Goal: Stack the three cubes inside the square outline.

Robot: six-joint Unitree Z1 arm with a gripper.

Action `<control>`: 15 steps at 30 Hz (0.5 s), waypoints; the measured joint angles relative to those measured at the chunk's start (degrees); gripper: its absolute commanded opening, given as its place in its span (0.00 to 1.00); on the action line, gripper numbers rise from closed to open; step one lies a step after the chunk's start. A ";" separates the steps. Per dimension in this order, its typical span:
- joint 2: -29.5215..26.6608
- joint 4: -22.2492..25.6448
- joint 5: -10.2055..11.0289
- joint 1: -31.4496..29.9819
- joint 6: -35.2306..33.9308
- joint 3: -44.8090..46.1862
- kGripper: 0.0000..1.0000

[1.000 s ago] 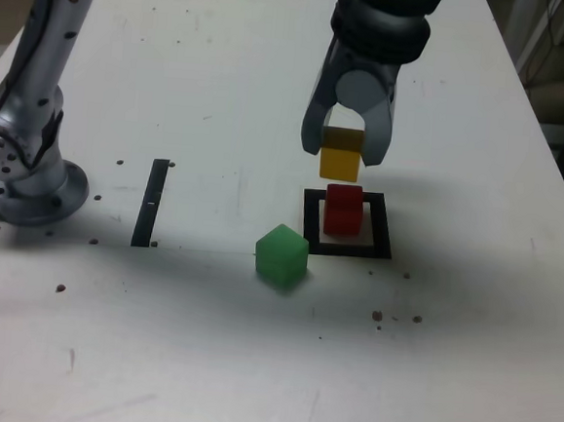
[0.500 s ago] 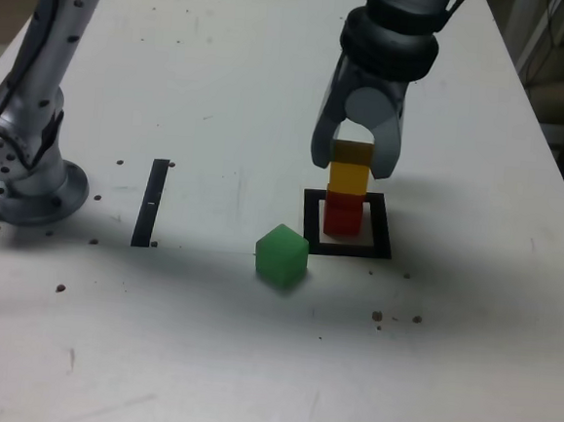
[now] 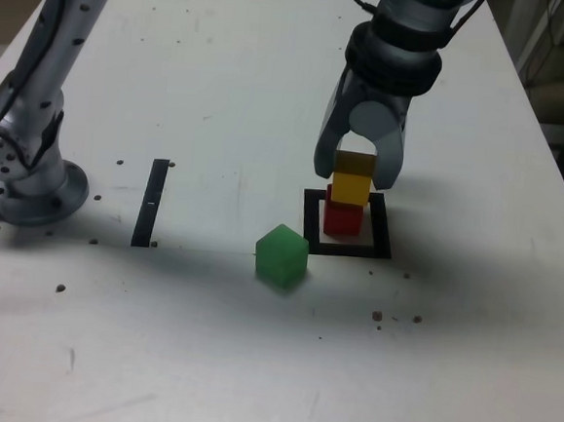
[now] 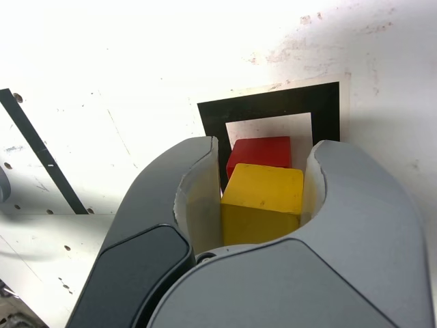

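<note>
While the yellow cube (image 3: 352, 182) sits on top of the red cube (image 3: 343, 218), both stand inside the square outline (image 3: 346, 245), on its pale centre. In the wrist view the yellow cube (image 4: 262, 203) covers most of the red cube (image 4: 259, 152), and it is shifted a little from it, so the two are not exactly in line. The black frame (image 4: 272, 105) shows around the red cube in that view.

The tool (image 3: 357, 173) is around the yellow cube, with one finger on each side. In the wrist view the pale pads (image 4: 202, 198) are very close to the sides of the cube, and one pad seems to touch it, but I cannot tell if the tool is really clamped on the cube or already a bit loose.

The green cube (image 3: 281, 256) lies alone on the white tabletop (image 3: 234, 80), at about 8 o'clock from the outline in the exterior view, just beside the corner of the frame and turned at an angle to it. A narrow black strip (image 3: 151, 203) lies farther away at 9 o'clock, well apart from the cubes. The silver base of the arm (image 3: 26, 176) stands beyond the strip, at the edge of the exterior view's left. Small dark spots are scattered on the tabletop.
</note>
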 measured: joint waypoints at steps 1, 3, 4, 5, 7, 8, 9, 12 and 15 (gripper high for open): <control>0.00 -0.01 -0.03 0.00 0.00 0.06 0.30; 0.00 -0.01 -0.10 0.00 -0.02 0.24 0.33; 0.00 -0.05 -0.13 0.00 -0.05 0.35 0.38; 0.00 -0.14 -0.16 0.00 -0.09 0.47 0.47; 0.00 -0.45 -0.29 0.00 -0.16 0.81 0.67; 0.00 -0.60 -0.38 0.00 -0.16 1.00 0.77; 0.00 -0.76 -0.44 0.00 -0.17 1.23 0.87; -0.07 -1.22 -0.61 0.00 -0.19 2.08 0.99; -0.11 -1.45 -0.62 0.00 -0.20 2.47 0.99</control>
